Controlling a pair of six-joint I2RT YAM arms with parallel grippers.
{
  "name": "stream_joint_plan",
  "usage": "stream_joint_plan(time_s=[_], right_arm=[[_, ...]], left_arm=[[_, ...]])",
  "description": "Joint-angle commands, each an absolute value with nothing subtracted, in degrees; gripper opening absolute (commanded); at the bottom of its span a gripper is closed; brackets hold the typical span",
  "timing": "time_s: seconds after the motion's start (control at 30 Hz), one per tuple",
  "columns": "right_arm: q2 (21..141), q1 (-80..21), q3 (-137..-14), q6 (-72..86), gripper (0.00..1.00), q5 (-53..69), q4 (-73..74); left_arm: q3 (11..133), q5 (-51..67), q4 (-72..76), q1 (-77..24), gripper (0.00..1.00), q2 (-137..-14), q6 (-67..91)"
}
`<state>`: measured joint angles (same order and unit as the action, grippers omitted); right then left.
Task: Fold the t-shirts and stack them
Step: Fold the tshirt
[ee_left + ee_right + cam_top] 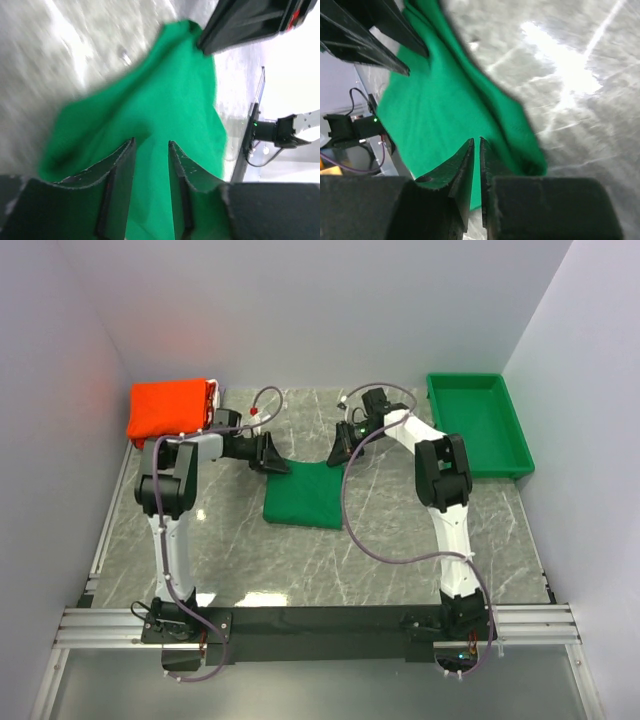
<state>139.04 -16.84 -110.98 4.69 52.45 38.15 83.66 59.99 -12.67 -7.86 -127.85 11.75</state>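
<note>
A dark green t-shirt (305, 496) lies folded on the marble table, its far corners reaching up to both grippers. My left gripper (278, 466) is at its far left corner. In the left wrist view (151, 142) the jaws stand apart with green cloth (150, 95) showing between and under them. My right gripper (338, 454) is at the far right corner. In the right wrist view (476, 139) the jaws are almost closed on the shirt's edge (445, 100). Orange-red shirts (168, 408) lie folded in a stack at the far left.
A rigid green plastic tray (512, 430) stands at the far right by the wall. White walls close in the table on the left, back and right. The marble tabletop (330, 560) stretches towards the arm bases.
</note>
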Motion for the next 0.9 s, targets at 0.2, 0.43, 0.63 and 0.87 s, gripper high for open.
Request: stream_joint_plan(time_s=[0.2, 0.43, 0.63, 0.87], right_arm=[[114.6, -19.9, -88.4, 11.8, 0.25, 58.0, 27.4], [119.5, -24.8, -81.9, 17.1, 0.27, 59.2, 22.8], [130.1, -21.5, -88.2, 16.3, 0.24, 52.4, 25.5], [127.6, -18.6, -92.0, 12.1, 0.23, 51.5, 30.8]], left_arm=[[67.9, 62.3, -5.8, -9.2, 0.39, -105.6, 20.2], [61.6, 58.6, -5.0, -11.5, 0.39, -109.9, 23.5], [66.3, 54.5, -4.9, -9.1, 0.39, -118.5, 21.8], [70.9, 59.3, -9.3, -7.2, 0.38, -117.6, 17.0]])
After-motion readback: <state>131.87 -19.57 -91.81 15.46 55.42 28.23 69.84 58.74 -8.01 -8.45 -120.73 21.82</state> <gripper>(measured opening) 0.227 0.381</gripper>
